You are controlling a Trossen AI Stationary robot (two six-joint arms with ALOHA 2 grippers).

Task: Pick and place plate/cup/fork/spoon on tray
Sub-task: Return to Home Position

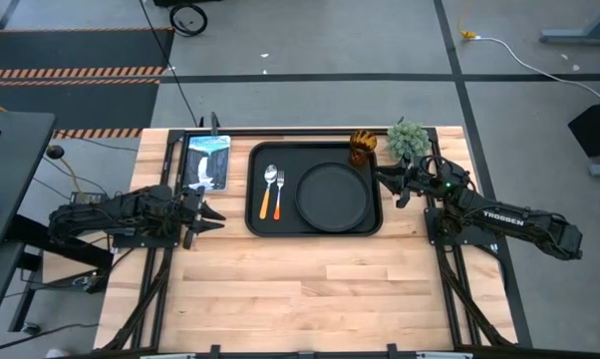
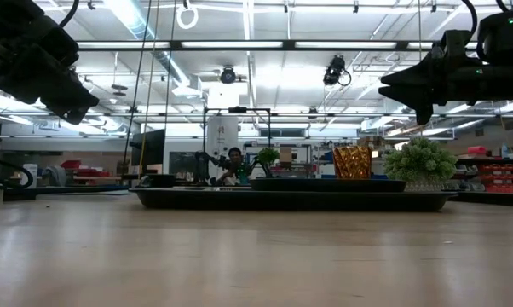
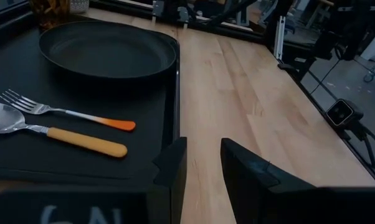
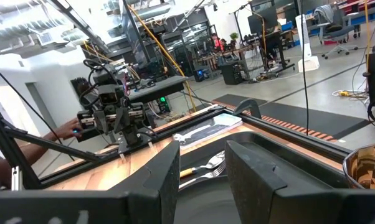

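Note:
The black tray [image 1: 288, 224] lies at the table's middle far side. On it rest the round black plate [image 1: 332, 194] at the right, and the spoon [image 1: 267, 191] and the fork [image 1: 279, 194] side by side at the left, heads toward the far edge. The amber cup [image 1: 363, 148] stands upright at the tray's far right corner. My left gripper [image 1: 208, 214] is open and empty, level, just left of the tray; its view shows the spoon [image 3: 56, 134], fork [image 3: 69, 115] and plate [image 3: 106, 50]. My right gripper [image 1: 388, 186] is open and empty above the tray's right rim, beside the cup [image 4: 368, 165].
A green fuzzy plant ball [image 1: 408, 140] stands right of the cup at the far right. A flat picture card [image 1: 205, 160] lies left of the tray at the far left. Bare wood [image 1: 310, 289] fills the table's near half. A person's hand [image 4: 63, 130] shows beyond the table's left side.

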